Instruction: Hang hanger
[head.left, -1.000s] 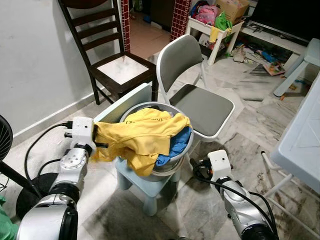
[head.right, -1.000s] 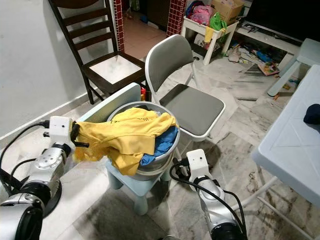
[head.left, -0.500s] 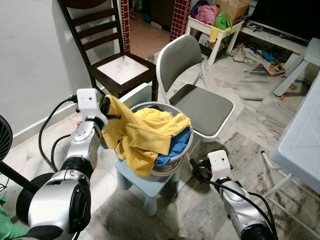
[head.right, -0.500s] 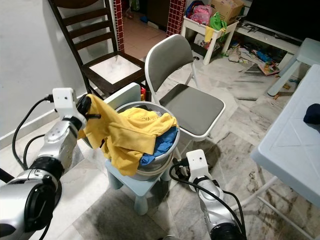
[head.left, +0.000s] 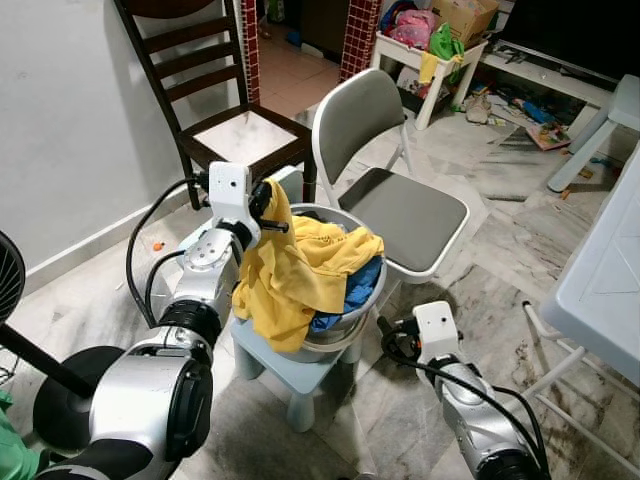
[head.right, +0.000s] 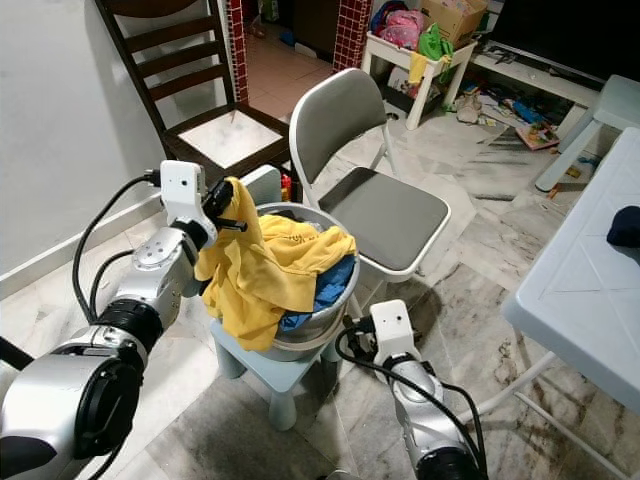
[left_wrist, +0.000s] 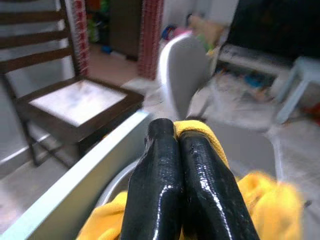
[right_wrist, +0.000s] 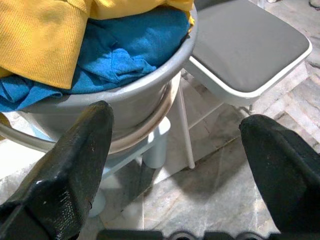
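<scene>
No hanger can be made out, so the step in hand looks like drawing the yellow shirt (head.left: 290, 275) out of the basin (head.right: 330, 310) — a lead-in to hanging. To do it well, the lift should run straight up and a little away from the basin, slowly, so the shirt's bulk peels off the blue cloth (head.right: 332, 283) beneath instead of dragging it over the rim. The basin sits on a small pale stool (head.left: 290, 370); a sideways tug could tip either, I judge.

The left claw (head.left: 268, 205) is up above the basin's near-left rim, its two black fingers (left_wrist: 170, 185) pressed together on a fold of the shirt, which drapes down from them over the rim. That arm is raised and bent, forearm rising steeply beside the basin.

The right claw (right_wrist: 175, 150) is low, on the floor side of the basin beside the stool, fingers spread wide with nothing between them, aimed at the basin's wall and the grey folding chair (head.left: 400, 200) behind it. It looks idle — free to steady the basin if needed.
</scene>
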